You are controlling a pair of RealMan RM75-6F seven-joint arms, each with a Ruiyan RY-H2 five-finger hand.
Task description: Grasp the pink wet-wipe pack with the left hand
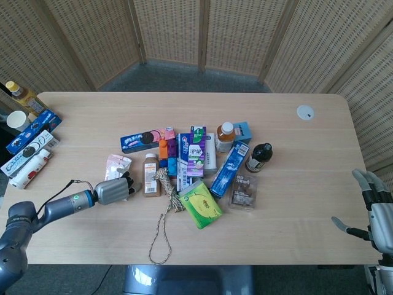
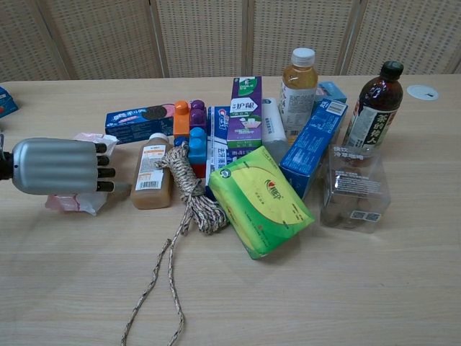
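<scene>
The pink wet-wipe pack [image 1: 116, 163] lies on the table left of the item cluster. In the chest view it [image 2: 92, 138] peeks out above and below my left hand. My left hand [image 1: 113, 190] [image 2: 57, 166] sits over the pack's near side, with its fingers curled in on it, and hides most of it. The fingertips stop just short of a small brown bottle [image 2: 150, 176]. Above the table's front right corner my right hand [image 1: 374, 212] hovers with fingers apart and nothing in it.
Right of the pack are the brown bottle [image 1: 150, 175], a coiled rope [image 1: 166, 209], toy blocks, boxes, bottles and a green wipe pack [image 1: 201, 204]. A blue cookie box [image 1: 140, 141] lies behind it. More snack boxes [image 1: 31, 138] crowd the left edge.
</scene>
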